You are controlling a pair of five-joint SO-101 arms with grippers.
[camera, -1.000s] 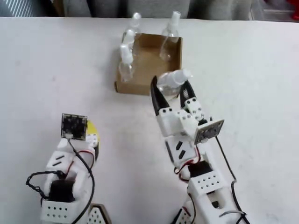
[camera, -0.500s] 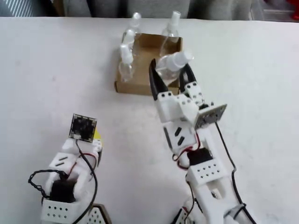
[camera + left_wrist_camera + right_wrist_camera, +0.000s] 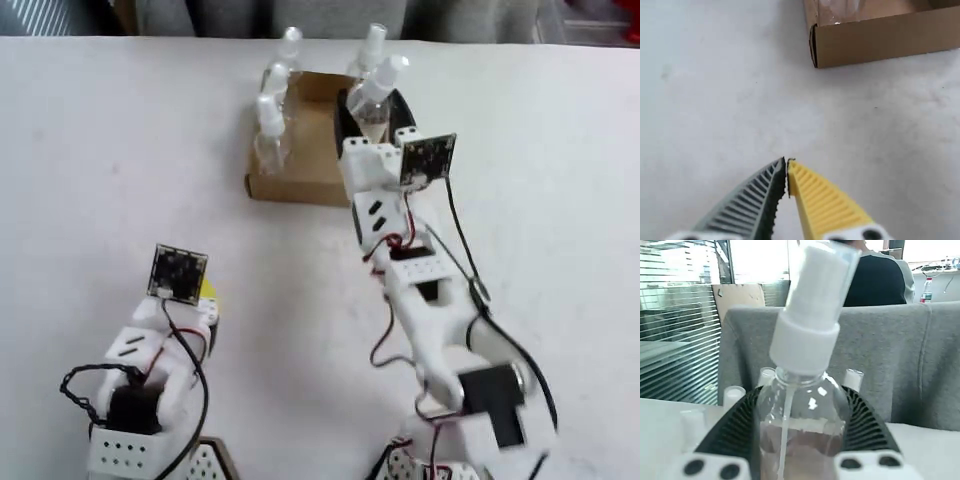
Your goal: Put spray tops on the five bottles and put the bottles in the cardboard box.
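Right end effector [image 3: 372, 108], arm outstretched, clamps a bottle [image 3: 801, 415]; left end effector [image 3: 787, 167] seemingly closed.

Clear glossy plastic bottle [image 3: 800, 440], matt white plastic spray top [image 3: 812, 315], matt brown cardboard box [image 3: 290, 187] upper centre, smooth white table [image 3: 120, 130], ribbed grey-and-yellow plastic left gripper [image 3: 787, 167]

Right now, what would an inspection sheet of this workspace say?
Surface: white table.
Job's things: cardboard box holds four capped bottles; fifth bottle, spray top on, held over it.
Clutter: nothing seen.
Grippers: right gripper shut on the fifth bottle; left gripper shut, empty, over the table.
Cables: black cable runs down the right arm.
Surroundings: grey seat back, window blinds.
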